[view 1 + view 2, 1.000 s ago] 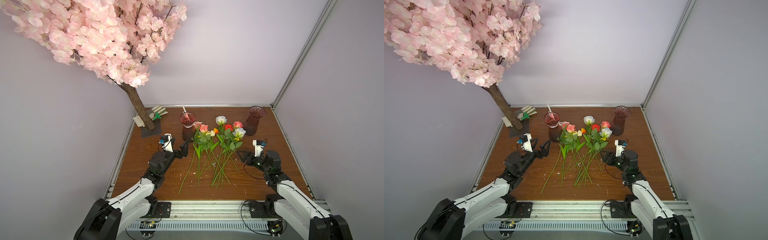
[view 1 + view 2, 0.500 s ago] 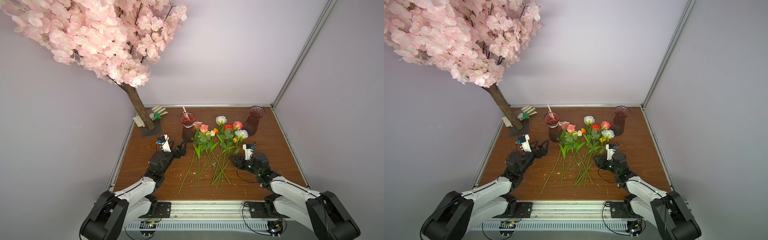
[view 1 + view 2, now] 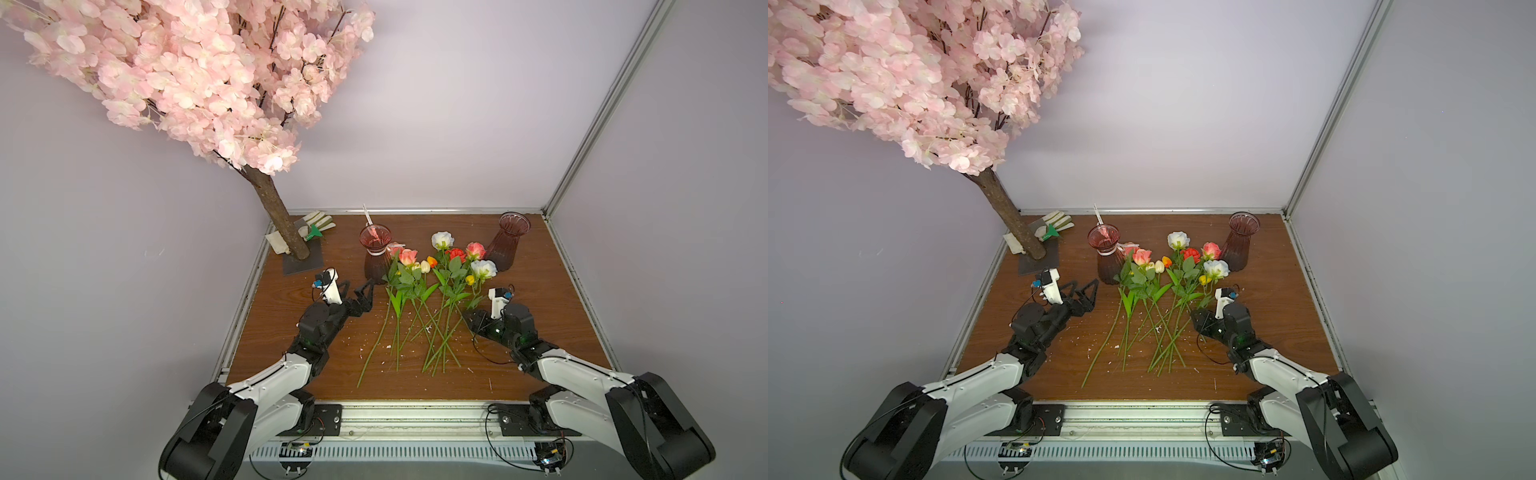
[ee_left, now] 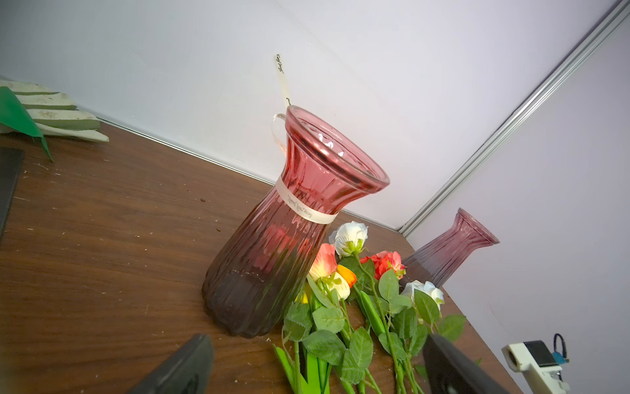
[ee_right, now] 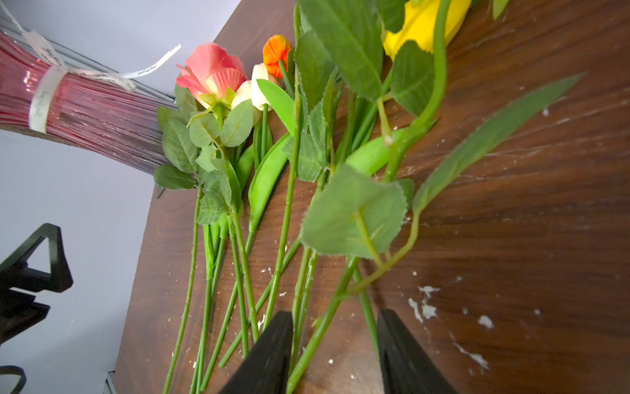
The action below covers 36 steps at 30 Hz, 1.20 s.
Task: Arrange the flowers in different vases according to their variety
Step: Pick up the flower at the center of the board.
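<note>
Half narrowed right gripper (image 5: 335, 319) jaws astride flower stems (image 5: 288, 218) for first pick; pinched none yet. Kept left gripper (image 3: 356, 291) jaws spread wide.

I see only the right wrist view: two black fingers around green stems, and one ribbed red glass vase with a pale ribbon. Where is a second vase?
Observer: A ribbed purple glass vase without ribbon stands upright at the back of the brown wooden table, on the right arm's side of the flowers.
Operator: Is it empty?
Observer: Yes, no flower stands in it in either top view.
Operator: And the other arm?
Observer: The left gripper is open and empty, beside the ribboned vase.
</note>
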Available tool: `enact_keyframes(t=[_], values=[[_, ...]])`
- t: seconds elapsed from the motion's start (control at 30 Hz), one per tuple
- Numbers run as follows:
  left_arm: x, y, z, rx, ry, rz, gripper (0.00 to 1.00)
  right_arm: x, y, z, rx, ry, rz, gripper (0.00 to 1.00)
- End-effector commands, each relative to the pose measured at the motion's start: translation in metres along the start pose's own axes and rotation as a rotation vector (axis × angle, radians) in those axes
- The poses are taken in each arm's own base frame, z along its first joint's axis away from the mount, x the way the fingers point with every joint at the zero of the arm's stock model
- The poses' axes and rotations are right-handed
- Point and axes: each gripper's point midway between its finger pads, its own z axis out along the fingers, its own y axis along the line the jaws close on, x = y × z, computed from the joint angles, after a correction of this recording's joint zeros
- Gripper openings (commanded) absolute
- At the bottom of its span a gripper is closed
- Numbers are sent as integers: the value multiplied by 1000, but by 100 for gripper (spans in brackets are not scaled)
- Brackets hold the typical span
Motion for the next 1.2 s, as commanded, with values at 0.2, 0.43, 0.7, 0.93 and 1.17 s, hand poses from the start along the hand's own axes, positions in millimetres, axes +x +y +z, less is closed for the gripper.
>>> enact_keyframes(t=[0.2,0.43,0.7,0.93,1.17], values=[[-5,-7,0,41,-10,5,100,-13,20,16,-67,-19,16,36],[-5,-11,0,54,-8,24,100,-10,25,24,-94,1,27,16],[-3,-10,0,49,-11,32,100,-35,49,7,-101,-61,-106,0],[-1,-13,1,57,-5,39,100,-90,90,-20,-54,-173,-295,0],[-5,-15,-2,59,-24,62,100,-170,130,-66,20,-457,-372,0]])
